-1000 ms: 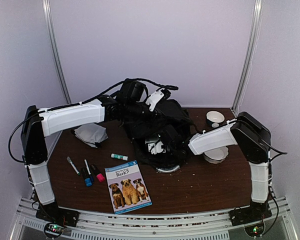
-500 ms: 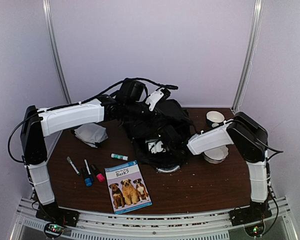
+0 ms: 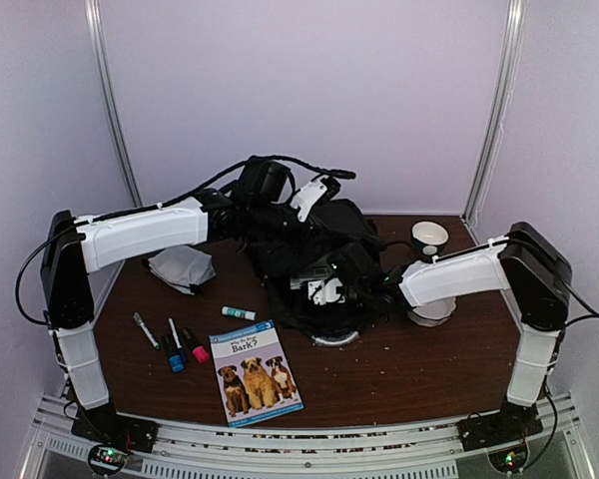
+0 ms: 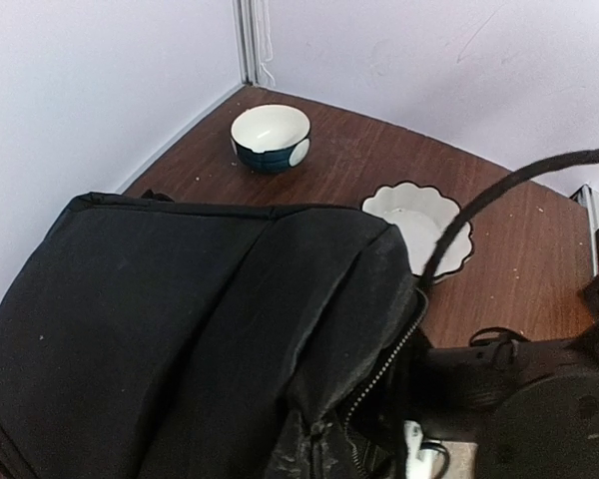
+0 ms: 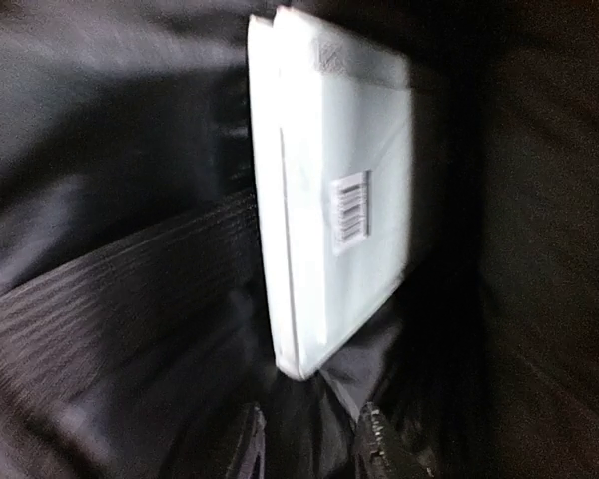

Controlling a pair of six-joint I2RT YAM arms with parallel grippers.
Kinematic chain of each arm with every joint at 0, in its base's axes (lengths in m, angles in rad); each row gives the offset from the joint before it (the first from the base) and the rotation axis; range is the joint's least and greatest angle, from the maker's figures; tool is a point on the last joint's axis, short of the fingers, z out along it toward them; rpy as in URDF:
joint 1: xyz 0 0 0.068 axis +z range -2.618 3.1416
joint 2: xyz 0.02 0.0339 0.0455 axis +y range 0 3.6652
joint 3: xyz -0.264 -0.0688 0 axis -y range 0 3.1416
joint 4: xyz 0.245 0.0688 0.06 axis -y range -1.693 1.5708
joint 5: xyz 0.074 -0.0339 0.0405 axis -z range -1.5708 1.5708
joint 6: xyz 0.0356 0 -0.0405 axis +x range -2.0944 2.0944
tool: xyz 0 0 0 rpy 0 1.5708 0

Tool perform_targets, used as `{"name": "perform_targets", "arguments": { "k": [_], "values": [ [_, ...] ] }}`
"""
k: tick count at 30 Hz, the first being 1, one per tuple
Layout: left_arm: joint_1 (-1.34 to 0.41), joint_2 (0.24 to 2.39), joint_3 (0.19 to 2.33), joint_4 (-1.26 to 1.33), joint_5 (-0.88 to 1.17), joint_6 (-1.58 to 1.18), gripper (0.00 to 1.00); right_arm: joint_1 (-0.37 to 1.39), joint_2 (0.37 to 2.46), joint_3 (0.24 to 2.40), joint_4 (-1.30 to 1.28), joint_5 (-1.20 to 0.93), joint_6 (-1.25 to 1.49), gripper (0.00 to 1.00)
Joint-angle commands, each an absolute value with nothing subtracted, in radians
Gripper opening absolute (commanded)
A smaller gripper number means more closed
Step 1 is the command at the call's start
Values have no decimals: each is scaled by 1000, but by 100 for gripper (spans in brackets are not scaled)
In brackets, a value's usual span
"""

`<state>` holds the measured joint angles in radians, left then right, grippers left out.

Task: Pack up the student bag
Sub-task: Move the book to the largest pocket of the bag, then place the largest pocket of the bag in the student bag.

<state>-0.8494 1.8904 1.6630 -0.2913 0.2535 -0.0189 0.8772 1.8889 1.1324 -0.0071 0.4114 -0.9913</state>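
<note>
"Bark?" book [image 3: 257,372] | barcoded book [image 5: 329,200] in student bag [image 4: 160,319] | left end effector [image 3: 268,188] closed | right end effector [image 5: 311,444] parted, empty

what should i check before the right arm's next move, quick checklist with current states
1. Left gripper shut on the student bag at its top, propping the opening: ok, as far as the top view shows.
2. White barcoded booklet inside the bag, against its wall: ok.
3. Right gripper fingers apart, nothing between them: ok.
4. Zipper and straps clear of the right gripper's way out: cannot tell.
5. Dog book flat on the table, unobstructed: ok.
6. Everything packed: not ok, markers and glue stick remain outside.
</note>
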Motion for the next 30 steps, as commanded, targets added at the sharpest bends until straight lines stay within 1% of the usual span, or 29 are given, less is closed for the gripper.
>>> {"name": "perform_targets", "arguments": {
  "k": [1, 5, 6, 9, 11, 14, 18, 21, 23, 25, 28, 30],
  "values": [
    [-838, 1870, 1742, -216, 263, -44, 0, 924, 1747, 1040, -150, 332, -874, 34],
    [-835, 1907, 1744, -235, 267, -60, 0, 952, 1612, 948, -216, 298, -778, 35],
    [-835, 1915, 1742, -234, 273, -67, 0, 952, 1581, 944, -287, 257, -736, 35],
    [-834, 1941, 1728, -223, 293, -85, 0, 952, 1496, 934, -477, 3, -677, 37],
    [-833, 1955, 1714, -210, 306, -94, 0, 953, 1460, 933, -565, -107, -644, 37],
    [-834, 1976, 1694, -198, 327, -111, 0, 954, 1426, 942, -646, -203, -598, 37],
    [-834, 1990, 1659, -188, 361, -129, 1, 952, 1412, 954, -678, -297, -554, 36],
    [-836, 1983, 1627, -228, 402, -128, 30, 951, 1415, 964, -680, -333, -525, 36],
    [-841, 1961, 1596, -274, 418, -100, 45, 947, 1422, 987, -689, -342, -496, 36],
    [-850, 1917, 1535, -305, 414, -75, 51, 942, 1430, 1023, -713, -360, -479, 36],
    [-855, 1828, 1459, -349, 373, -93, 55, 939, 1439, 1074, -737, -384, -460, 36],
    [-854, 1754, 1407, -377, 307, -132, 56, 938, 1449, 1103, -737, -395, -438, 36]
  ]
}}
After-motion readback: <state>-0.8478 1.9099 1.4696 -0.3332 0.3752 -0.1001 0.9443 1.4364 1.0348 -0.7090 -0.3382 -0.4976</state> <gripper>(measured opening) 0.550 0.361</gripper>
